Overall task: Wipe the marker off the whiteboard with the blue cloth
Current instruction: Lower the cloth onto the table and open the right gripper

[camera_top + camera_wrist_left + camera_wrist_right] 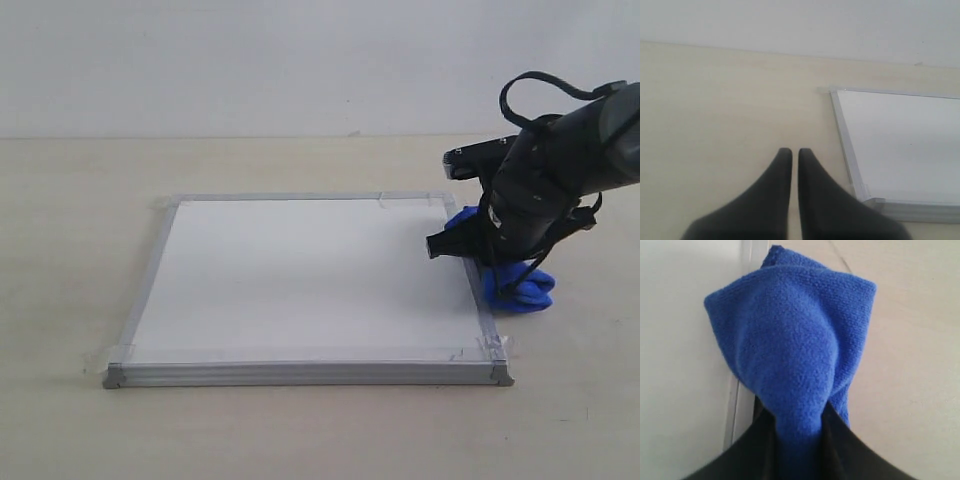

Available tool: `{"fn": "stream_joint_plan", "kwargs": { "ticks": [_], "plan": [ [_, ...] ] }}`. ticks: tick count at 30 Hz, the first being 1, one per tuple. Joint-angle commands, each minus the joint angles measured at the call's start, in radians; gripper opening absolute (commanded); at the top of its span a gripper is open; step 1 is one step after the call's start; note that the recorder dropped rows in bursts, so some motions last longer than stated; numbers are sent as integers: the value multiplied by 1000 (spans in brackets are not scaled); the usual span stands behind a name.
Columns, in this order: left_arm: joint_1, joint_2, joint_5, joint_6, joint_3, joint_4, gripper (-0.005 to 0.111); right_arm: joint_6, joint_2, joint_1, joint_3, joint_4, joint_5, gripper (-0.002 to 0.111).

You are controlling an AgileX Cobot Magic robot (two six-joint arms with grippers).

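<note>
The whiteboard (310, 280) lies flat on the table, and its white face shows no red marker line in any view. My right gripper (497, 272) hangs over the board's right edge, shut on the blue cloth (522, 287). The cloth bunches out below the arm and rests partly on the frame and partly on the table. In the right wrist view the blue cloth (795, 350) rises from between the right gripper's (800, 427) fingers, with the whiteboard (685, 340) beside it. My left gripper (795, 152) is shut on nothing over bare table, beside a corner of the whiteboard (900, 145).
A beige table (80, 200) carries the board, with a white wall (250, 60) behind it. Clear tape holds the board's corners (492, 345). The left arm is outside the exterior view.
</note>
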Motion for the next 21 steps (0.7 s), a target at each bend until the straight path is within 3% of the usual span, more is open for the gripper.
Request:
{"fn": "stream_joint_plan", "kwargs": {
  "ticks": [1, 15, 18, 20, 21],
  "plan": [
    [-6, -4, -3, -2, -4, -6, 4, 117, 9, -4, -3, -129, 37, 0],
    [-6, -4, -3, -2, -4, -6, 4, 146, 55, -4, -1, -164, 53, 4],
    [-6, -4, -3, -2, -4, -6, 4, 134, 60, -4, -1, -139, 14, 24],
    [-6, -4, -3, -2, -4, -6, 4, 97, 60, -4, -1, -104, -12, 46],
    [-6, -4, -3, -2, -4, -6, 4, 90, 60, -4, -1, -89, -20, 63]
  ]
}}
